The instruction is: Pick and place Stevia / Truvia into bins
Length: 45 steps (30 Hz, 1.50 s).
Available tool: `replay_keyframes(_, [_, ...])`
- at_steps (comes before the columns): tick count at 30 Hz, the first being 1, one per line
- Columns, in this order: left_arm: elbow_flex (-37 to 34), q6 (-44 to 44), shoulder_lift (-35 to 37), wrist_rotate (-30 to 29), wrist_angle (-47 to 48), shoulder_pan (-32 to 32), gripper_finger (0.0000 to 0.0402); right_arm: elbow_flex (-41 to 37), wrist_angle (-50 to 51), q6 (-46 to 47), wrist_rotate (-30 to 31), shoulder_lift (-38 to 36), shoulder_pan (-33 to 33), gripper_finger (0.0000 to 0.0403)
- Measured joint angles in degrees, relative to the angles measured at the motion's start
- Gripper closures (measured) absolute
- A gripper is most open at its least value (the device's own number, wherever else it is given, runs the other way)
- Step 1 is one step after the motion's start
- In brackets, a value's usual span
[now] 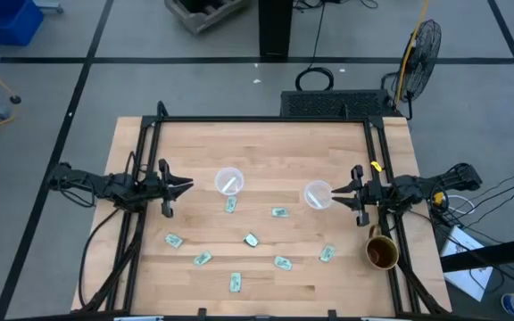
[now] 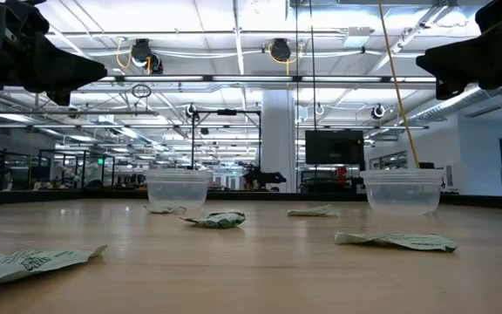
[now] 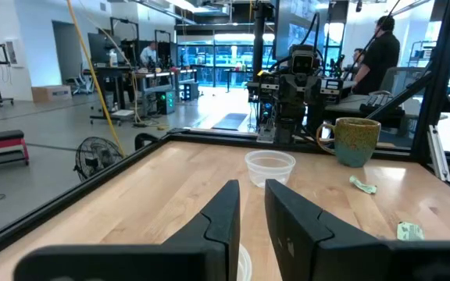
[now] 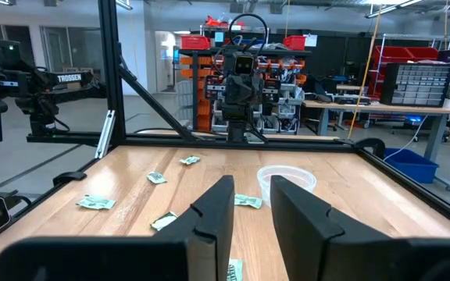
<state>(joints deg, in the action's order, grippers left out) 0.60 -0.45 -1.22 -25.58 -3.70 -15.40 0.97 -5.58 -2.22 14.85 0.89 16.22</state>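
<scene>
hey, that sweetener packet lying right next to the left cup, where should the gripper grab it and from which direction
Come straight down from above. The packet lies flat on the table just beside the left cup, so a level approach has nothing to catch. Pinch across its short width near the end farther from the cup, so the fingers probably clear the rim. The left gripper is nearest and open.

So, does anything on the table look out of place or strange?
One packet already lies inside the left cup; the right cup has a white strip in it too. One packet looks crumpled. A green mug stands at the table's right edge.
</scene>
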Motion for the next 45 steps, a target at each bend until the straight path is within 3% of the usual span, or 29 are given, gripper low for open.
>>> replay_keyframes(37, [-0.09,-0.11,0.0,0.0,-2.91,0.0,0.0334,0.0,-8.29,1.6,0.0,0.0,0.0,0.0323])
replay_keyframes(45, [-0.09,-10.63,-0.02,-0.68,-6.78,0.0,0.0334,0.0,-7.47,4.36,0.0,0.63,0.0,0.0323])
